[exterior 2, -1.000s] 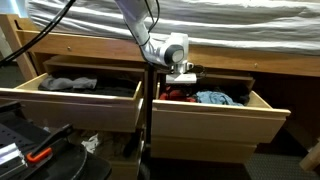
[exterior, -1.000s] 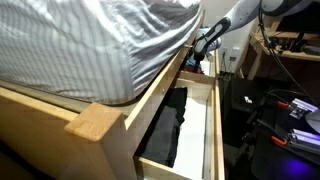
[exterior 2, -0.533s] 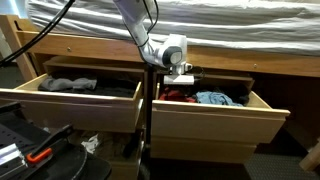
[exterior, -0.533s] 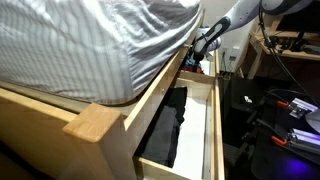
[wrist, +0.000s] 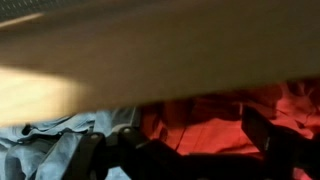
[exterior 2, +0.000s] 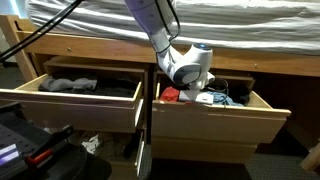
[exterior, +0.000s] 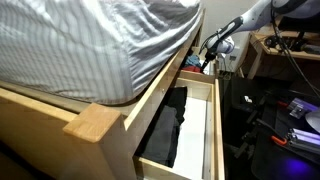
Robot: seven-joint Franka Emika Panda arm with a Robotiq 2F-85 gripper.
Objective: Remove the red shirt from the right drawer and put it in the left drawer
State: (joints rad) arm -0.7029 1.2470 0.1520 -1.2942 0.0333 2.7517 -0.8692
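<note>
Both drawers are standing pulled out from under the bed, and that is what is making the transfer possible: their open tops are giving the arm a way in from above, clear of the bed's striped mattress. The right drawer is holding a loose heap of clothes. The red shirt is lying crumpled at the left end of it, just beside a blue-grey cloth, with something dark showing farther right. Nothing has been lifted out yet, so the shirt is sitting where the task finds it.

The left drawer is waiting as the destination. In an exterior view a black garment is lying along one side of it, leaving a bare strip of white floor. That strip looks roomy enough for the shirt.

The end effector is hanging over the right drawer with its fingers pointing down into the clothes. The wrist view is showing why it is posed this way: a pale wooden edge is filling the top of that picture, and the red shirt is spreading below it between the two dark fingers. The blue-grey cloth is lying off to the left. The jaws are standing wide apart and gripping nothing. Whether the fingertips are already touching the fabric I cannot tell, because the picture is blurred. Judging from this, the arm is lining up to pinch the red cloth alone.
</note>
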